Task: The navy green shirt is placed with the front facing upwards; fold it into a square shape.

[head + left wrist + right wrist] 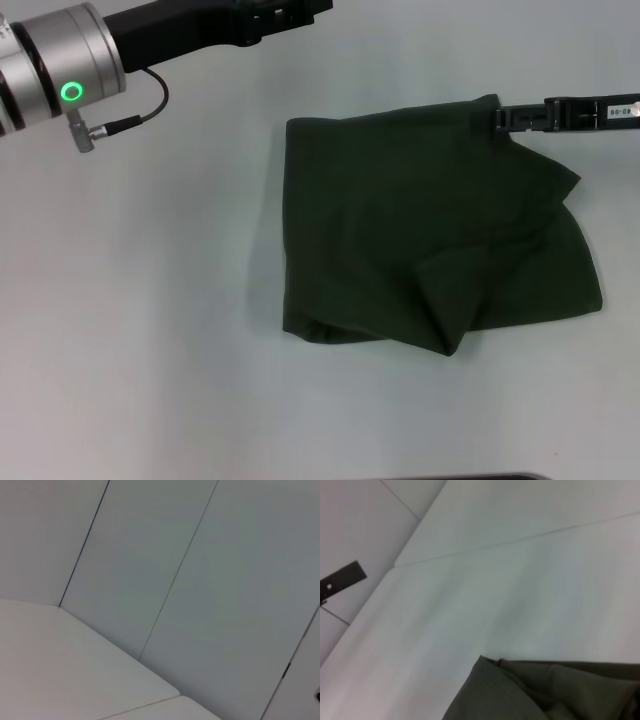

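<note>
Navy green shirt (430, 225) bunched, lopsided; right pincer (503, 118) at far corner, grip unreadable; risk: tugging skews fold; left pincer at upper left.

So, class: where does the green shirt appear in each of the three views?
Head view: shirt right of centre on the table, the right gripper at its far right corner.
Left wrist view: not in it.
Right wrist view: shirt along the bottom edge.
Shared landmark: the white table.
</note>
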